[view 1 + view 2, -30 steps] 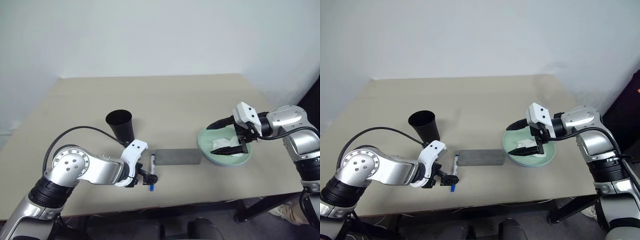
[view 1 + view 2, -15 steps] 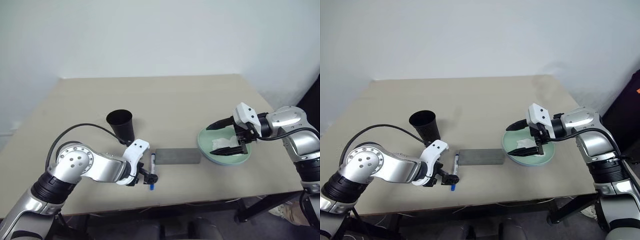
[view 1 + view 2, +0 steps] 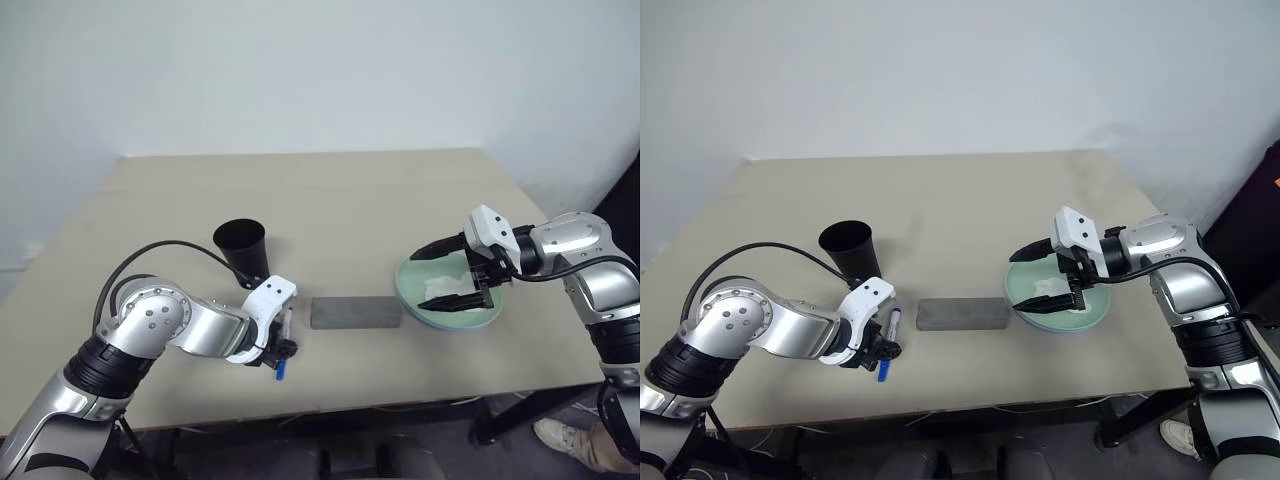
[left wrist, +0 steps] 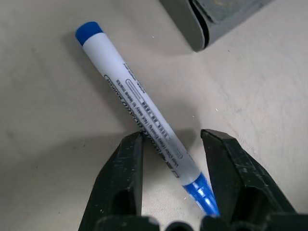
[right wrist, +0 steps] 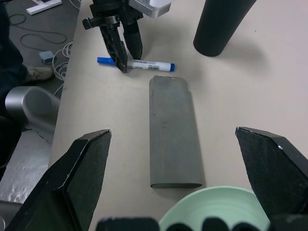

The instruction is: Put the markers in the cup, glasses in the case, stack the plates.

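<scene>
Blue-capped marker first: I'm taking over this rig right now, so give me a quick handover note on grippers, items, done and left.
Left gripper: fingers straddle the blue-capped marker lying on the table; not clamped or lifted yet.
Right gripper: open, empty, over the mint green plate, which holds white tissue.
Cup stands upright beyond the marker; grey case lies shut between marker and plate.
Left: grip the marker, drop it in the cup.

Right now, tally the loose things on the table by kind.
Markers: 1, blue-capped marker
Cups: 1, black cup
Cases: 1, grey case
Plates: 1 seen, green plate
Tissues: 1, white tissue
Total: 5
</scene>
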### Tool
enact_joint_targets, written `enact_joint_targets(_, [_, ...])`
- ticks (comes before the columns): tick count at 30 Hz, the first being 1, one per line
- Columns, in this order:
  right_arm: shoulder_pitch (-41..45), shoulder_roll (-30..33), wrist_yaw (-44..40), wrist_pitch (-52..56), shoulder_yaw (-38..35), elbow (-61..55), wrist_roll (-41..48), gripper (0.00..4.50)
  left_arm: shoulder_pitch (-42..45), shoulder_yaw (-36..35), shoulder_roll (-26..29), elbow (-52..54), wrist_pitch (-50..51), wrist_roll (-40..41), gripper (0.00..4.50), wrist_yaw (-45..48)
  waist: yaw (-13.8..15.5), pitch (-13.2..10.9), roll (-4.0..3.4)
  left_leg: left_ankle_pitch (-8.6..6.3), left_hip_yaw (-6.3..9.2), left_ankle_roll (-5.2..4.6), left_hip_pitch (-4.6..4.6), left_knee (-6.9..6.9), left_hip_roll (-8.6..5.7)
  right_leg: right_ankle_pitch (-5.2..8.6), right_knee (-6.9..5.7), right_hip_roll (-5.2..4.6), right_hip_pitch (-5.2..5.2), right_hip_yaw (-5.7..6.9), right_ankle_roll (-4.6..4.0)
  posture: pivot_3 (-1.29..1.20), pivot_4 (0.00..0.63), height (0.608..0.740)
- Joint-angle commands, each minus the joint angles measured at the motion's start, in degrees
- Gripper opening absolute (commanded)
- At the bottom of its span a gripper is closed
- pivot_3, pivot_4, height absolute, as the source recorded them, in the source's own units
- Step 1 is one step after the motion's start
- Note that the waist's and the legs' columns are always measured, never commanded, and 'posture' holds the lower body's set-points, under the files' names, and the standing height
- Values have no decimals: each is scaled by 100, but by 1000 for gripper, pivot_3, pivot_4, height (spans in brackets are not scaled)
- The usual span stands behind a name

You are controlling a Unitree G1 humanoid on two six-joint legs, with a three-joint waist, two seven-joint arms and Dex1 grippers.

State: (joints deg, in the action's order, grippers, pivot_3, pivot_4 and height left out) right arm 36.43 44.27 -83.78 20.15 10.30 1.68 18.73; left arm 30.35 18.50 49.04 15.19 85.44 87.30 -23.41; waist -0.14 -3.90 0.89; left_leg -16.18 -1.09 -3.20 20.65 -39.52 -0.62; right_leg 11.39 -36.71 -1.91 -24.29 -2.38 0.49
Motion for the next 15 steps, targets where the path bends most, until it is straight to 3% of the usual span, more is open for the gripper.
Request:
enact_joint_targets(1, [137, 12, 40, 10, -167, -114, 112, 4500, -21, -5, 134, -12, 356, -541, 1886, 513, -22, 0, 0, 0, -1, 0, -1, 5, 1, 0, 0, 1, -2, 0, 0, 0, 0, 738])
enact_joint_targets(6, [158, -1, 46, 14, -155, -115, 98, 4500, -50, -139, 142, 28, 539, -1257, 1886, 1117, -108, 0, 0, 5, 4, 4, -6, 30, 1, 0, 1, 2, -5, 1, 0, 0, 0, 738])
enact_joint_targets(9, [188, -15, 53, 25, -145, -113, 92, 4500, -151, -185, 78, 116, 668, -1581, 1246, 1391, -140, 0, 0, 16, 3, -15, -11, 36, 3, 0, 0, 3, -6, 0, -1, 0, 0, 738])
enact_joint_targets(12, [216, -29, 53, 25, -136, -90, 85, 4500, -237, -183, 38, 199, 706, -1895, 216, 1626, -149, 0, 0, 17, 2, -15, -12, 36, 5, 0, 1, 3, -6, 0, -1, 0, 0, 738])
enact_joint_targets(15, [233, -41, 51, 33, -124, -91, 83, 4500, -210, 17, 185, 386, 706, -2280, 90, 1943, -147, 0, 0, 16, 3, -15, -11, 36, 5, 0, 2, 2, -6, 0, -1, 0, 0, 738])
